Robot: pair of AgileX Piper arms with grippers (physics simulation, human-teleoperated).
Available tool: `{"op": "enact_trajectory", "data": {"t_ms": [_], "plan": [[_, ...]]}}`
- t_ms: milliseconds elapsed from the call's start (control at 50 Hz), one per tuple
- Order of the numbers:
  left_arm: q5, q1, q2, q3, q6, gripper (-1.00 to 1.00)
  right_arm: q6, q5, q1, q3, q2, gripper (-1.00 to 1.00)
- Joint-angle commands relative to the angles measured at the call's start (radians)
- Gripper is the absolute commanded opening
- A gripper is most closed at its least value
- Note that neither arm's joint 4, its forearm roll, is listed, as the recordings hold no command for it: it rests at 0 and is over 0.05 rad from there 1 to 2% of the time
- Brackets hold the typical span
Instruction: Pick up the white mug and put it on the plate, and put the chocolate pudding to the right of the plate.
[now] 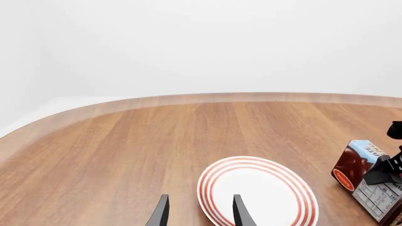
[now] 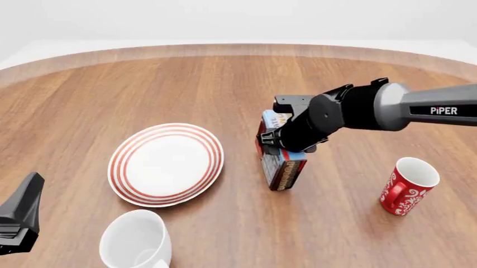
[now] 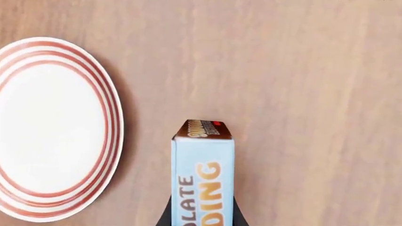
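Observation:
The chocolate pudding [image 2: 282,167] is a light blue box with dark brown sides, standing on end a little to the right of the plate [image 2: 165,163]. My right gripper [image 2: 281,145] is shut on its upper part. In the right wrist view the box [image 3: 202,179] fills the space between the fingers. I cannot tell whether its lower end touches the table. The white mug [image 2: 134,241] stands upright at the near edge, just in front of the plate. My left gripper [image 1: 201,214] is open with nothing in it, low at the near left, facing the plate's [image 1: 257,193] edge.
A red mug with white patterns [image 2: 406,186] stands upright at the near right, right of the pudding box. The round wooden table's far edge [image 2: 238,49] curves across the back. The right arm [image 2: 417,109] reaches in from the right above the table.

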Motion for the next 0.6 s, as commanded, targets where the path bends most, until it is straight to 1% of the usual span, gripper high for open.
{"op": "enact_trajectory", "data": {"t_ms": [20,380,400,460,600], "plan": [[0.000,0.000,0.000,0.000,0.000,1.00,0.024,-0.007,0.009,0.002,0.018,-1.00],[0.000,0.000,0.000,0.000,0.000,1.00,0.040,-0.013,0.021,0.004,0.032,-1.00],[0.000,0.000,0.000,0.000,0.000,1.00,0.036,-0.012,0.019,0.003,0.032,1.00],[0.000,0.000,0.000,0.000,0.000,1.00,0.044,-0.011,0.017,0.002,0.028,1.00],[0.000,0.000,0.000,0.000,0.000,1.00,0.031,-0.003,0.009,-0.006,0.010,1.00]]}}
